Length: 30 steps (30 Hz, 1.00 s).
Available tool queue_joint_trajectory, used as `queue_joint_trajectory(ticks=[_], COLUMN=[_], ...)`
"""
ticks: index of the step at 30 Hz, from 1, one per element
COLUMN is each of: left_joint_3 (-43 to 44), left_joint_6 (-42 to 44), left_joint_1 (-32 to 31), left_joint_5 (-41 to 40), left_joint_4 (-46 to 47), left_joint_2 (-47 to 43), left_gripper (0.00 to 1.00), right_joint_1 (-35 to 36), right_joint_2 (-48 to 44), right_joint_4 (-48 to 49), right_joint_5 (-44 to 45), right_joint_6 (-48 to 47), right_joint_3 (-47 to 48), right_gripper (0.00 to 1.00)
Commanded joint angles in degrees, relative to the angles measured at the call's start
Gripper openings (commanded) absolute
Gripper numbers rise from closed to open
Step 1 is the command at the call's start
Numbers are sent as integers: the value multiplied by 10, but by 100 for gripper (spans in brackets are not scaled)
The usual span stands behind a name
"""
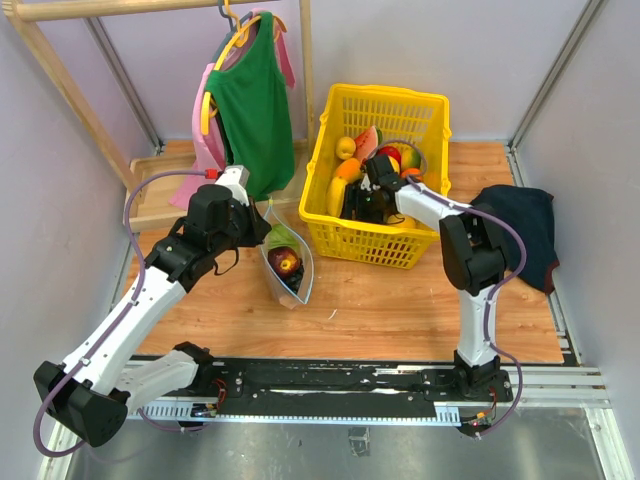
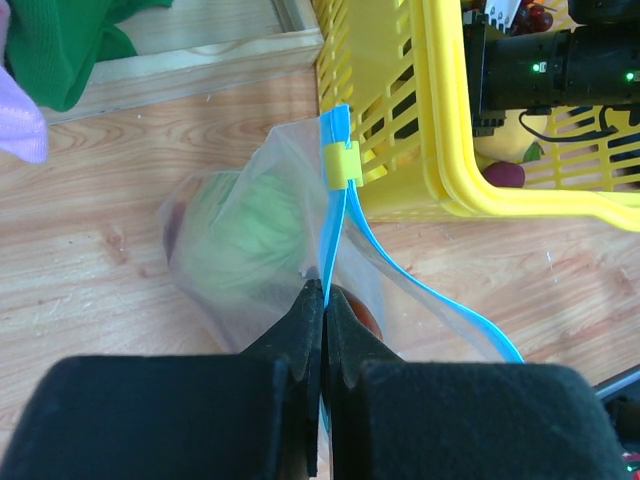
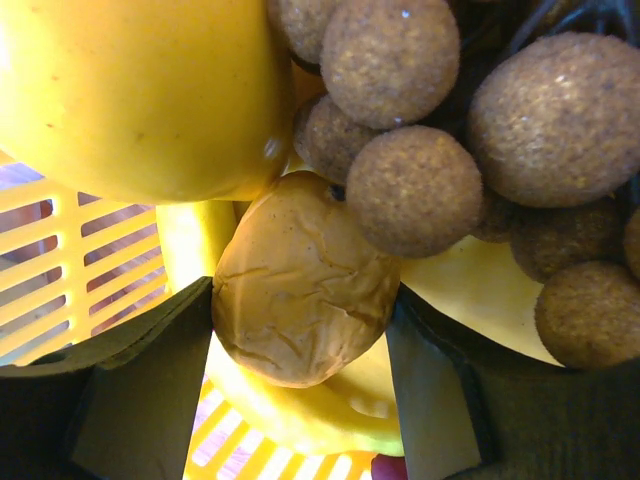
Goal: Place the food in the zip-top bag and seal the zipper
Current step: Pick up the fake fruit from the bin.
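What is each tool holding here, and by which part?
Left tool pinches the zip-top bag at its blue zipper edge. Right tool straddles a wrinkled brown food piece in the basket; grip unclear.

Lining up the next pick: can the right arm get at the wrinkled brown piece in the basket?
Probably yes: the wrinkled brown piece sits between the jaws of the right arm, nothing in front, though brown balls crowd it from above.

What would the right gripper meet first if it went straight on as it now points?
Most likely the brown wrinkled toy food lying between the fingers of the right gripper, in the yellow basket. It looks very near, though depth is unclear.
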Motion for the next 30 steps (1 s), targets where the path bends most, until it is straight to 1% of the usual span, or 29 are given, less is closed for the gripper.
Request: queue_joint_trajectory(ticks=[1, 3, 7, 12, 16, 21, 30], left_joint_3=[-1, -1, -3, -5, -12, -26, -41], left_joint_6=[8, 8, 8, 8, 7, 6, 1], left_joint_1=[5, 5, 5, 8, 15, 23, 34], left_joint_5=[12, 14, 19, 33, 51, 72, 101], left_joint_4=[26, 27, 33, 37, 48, 65, 85], left_joint_2=[-13, -14, -20, -23, -34, -45, -52], left_gripper=[1, 0, 0, 1, 0, 0, 0], right_joint_1=[-5, -5, -6, -6, -5, 1, 51], right_joint_2=[-2, -16, -59, -121, -175, -242, -361], right_joint_4=[31, 33, 37, 37, 46, 47, 66], right_joint_5=[7, 14, 23, 34, 57, 93, 170], right_joint_6=[15, 10, -4, -21, -30, -53, -98], right_joint_3=[-21, -32, -51, -68, -82, -93, -114], right_gripper=[54, 48, 41, 39, 35, 34, 33])
